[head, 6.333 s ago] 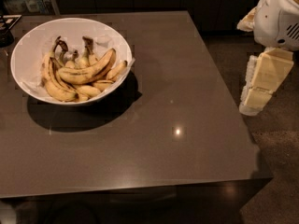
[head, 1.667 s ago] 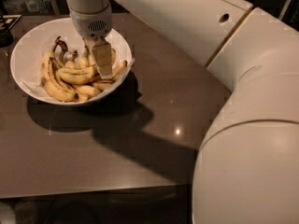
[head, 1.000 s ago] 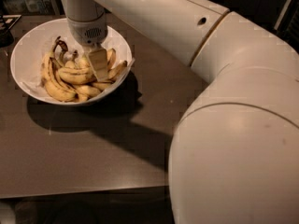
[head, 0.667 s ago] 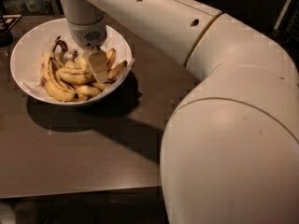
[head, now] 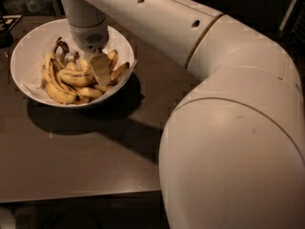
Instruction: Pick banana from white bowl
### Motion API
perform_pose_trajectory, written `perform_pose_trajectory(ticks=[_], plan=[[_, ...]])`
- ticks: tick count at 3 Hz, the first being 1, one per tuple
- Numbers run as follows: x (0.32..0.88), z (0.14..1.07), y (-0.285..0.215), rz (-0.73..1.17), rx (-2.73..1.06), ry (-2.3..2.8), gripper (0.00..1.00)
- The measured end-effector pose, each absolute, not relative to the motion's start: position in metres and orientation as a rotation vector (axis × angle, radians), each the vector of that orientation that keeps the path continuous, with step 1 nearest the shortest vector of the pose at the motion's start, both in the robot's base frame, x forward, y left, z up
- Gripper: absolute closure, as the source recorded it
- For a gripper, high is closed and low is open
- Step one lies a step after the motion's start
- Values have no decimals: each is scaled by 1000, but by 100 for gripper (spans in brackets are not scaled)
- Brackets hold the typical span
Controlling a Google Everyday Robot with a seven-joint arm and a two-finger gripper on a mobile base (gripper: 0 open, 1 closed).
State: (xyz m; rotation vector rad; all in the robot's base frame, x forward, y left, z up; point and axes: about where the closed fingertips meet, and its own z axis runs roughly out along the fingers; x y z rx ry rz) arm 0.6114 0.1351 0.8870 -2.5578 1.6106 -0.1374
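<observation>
The white bowl (head: pixel 28 49) stands on the dark table at the back left and holds several bananas. The banana (head: pixel 74 76), long, curved and yellow with dark streaks, lies across the middle of the pile. A bunch of smaller bananas with blackened stems (head: pixel 59 46) lies behind it. My gripper (head: pixel 98 72) reaches down from above into the bowl, at the right end of the banana and touching the pile. The wrist hides the bananas just behind it.
The dark grey table (head: pixel 86 156) has its front edge near the bottom of the view. My white arm (head: pixel 228 128) fills the right side and hides the table's right part. A dark object (head: pixel 5 32) sits at the back left corner.
The arm came in from the right, reached over the bowl and lowered the gripper into the bananas. In the last second it has barely shifted.
</observation>
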Motion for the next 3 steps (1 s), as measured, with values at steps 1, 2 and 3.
perform_pose_trajectory(ticks=[1,2,3], plan=[[611,887,135,-137,-2558,1611,82],[611,887,135,-137,-2558,1611,100],[611,887,135,-137,-2558,1611,100]])
